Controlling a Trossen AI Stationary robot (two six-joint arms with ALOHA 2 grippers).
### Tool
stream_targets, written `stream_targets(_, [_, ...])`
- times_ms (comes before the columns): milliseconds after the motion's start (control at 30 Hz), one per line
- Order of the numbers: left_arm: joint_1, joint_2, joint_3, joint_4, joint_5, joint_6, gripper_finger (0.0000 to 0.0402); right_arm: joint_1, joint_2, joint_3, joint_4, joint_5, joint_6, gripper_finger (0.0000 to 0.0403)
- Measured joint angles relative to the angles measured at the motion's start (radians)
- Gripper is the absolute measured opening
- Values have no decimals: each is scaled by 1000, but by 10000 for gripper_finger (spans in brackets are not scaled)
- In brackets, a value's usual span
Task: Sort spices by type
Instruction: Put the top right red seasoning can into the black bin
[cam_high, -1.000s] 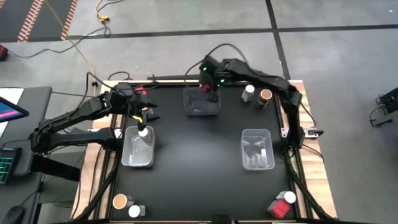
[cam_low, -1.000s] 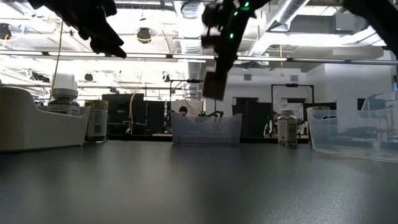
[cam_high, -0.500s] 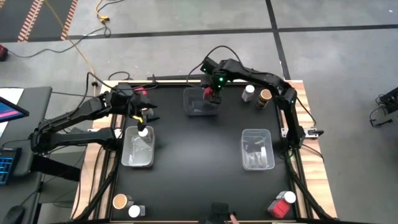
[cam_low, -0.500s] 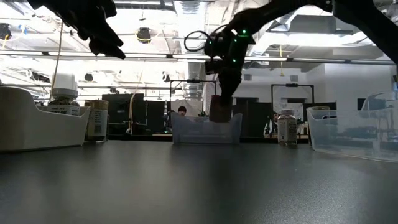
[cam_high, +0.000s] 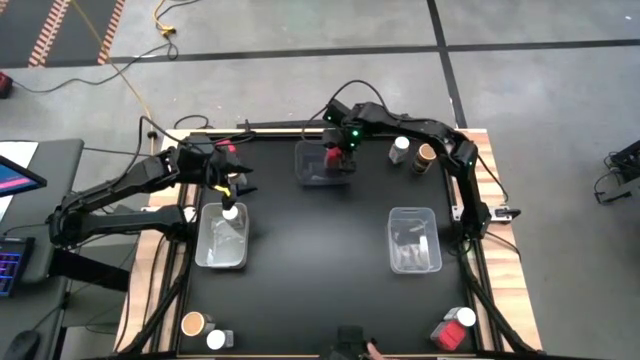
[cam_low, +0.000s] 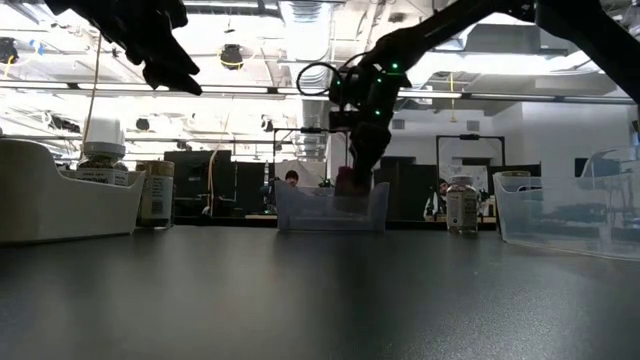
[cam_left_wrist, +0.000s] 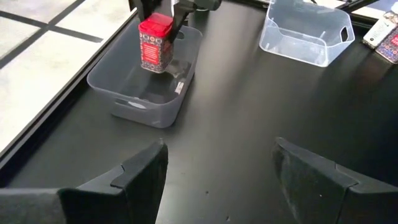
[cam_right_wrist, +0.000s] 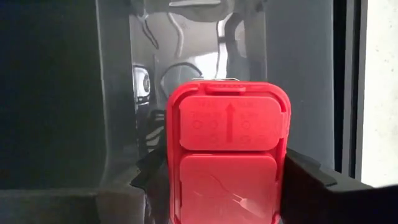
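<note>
The right gripper (cam_high: 337, 157), clenched on the red spice tin (cam_left_wrist: 154, 43), has lowered it into the far clear bin (cam_left_wrist: 124, 99); a second ago the tin hung well above the rim. Release looks close, so one red tin is nearly sorted. The left gripper (cam_high: 228, 190) stays released over the left bin (cam_high: 222, 250).

Red square-topped spice tin (cam_left_wrist: 155, 43), upright, low inside clear bin (cam_left_wrist: 118, 93) at table's far edge.
</note>
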Motion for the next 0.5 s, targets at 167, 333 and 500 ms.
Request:
stream_targets(167, [0,0,0,0,-5,0,275,-4,0,-1,36,0,-35,239])
stream_targets(333, [0,0,0,0,-7,-7,275,-11,31,-1,10,2,-70,239])
stream_targets(500, [0,0,0,-1,-9,-25,275,-10,50,-3,24,7,-45,239])
